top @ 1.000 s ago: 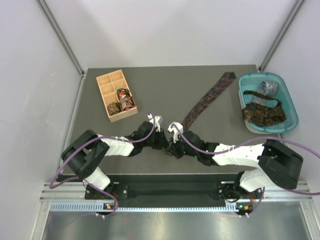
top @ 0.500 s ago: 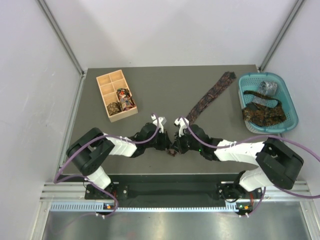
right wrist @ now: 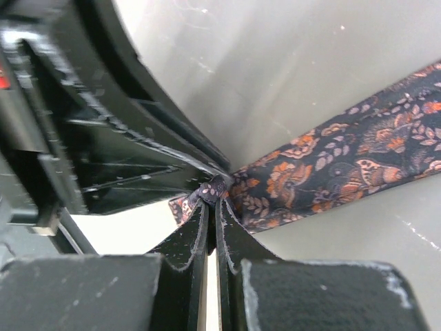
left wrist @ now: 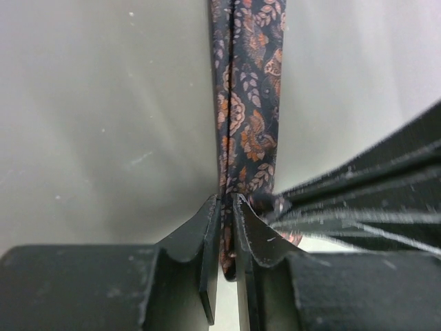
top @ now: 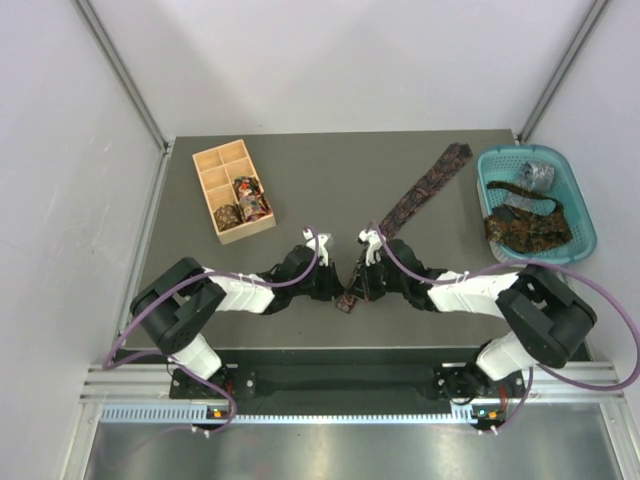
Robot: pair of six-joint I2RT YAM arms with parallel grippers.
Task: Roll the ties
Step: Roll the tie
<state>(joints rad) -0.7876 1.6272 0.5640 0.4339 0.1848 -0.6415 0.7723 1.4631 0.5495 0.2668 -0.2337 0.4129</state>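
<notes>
A dark paisley tie with orange flowers lies in a slant from the table's middle to the back right. Its narrow end sits between my two grippers near the front middle. My left gripper is shut on that end, with the fabric clamped between the fingers. My right gripper meets it from the other side, shut on a bunched bit of the same tie at its fingertips. Two rolled ties sit in the wooden box. More ties lie in the teal basket.
The tan compartment box stands at the back left. The teal basket sits at the right edge. Both arms lie low across the front of the table, wrists nearly touching. White walls close in the back and both sides.
Both wrists have shifted away from the bases, the right one more and away from the left gripper. The tie's end shows more between them. The left jaws have closed a little.
</notes>
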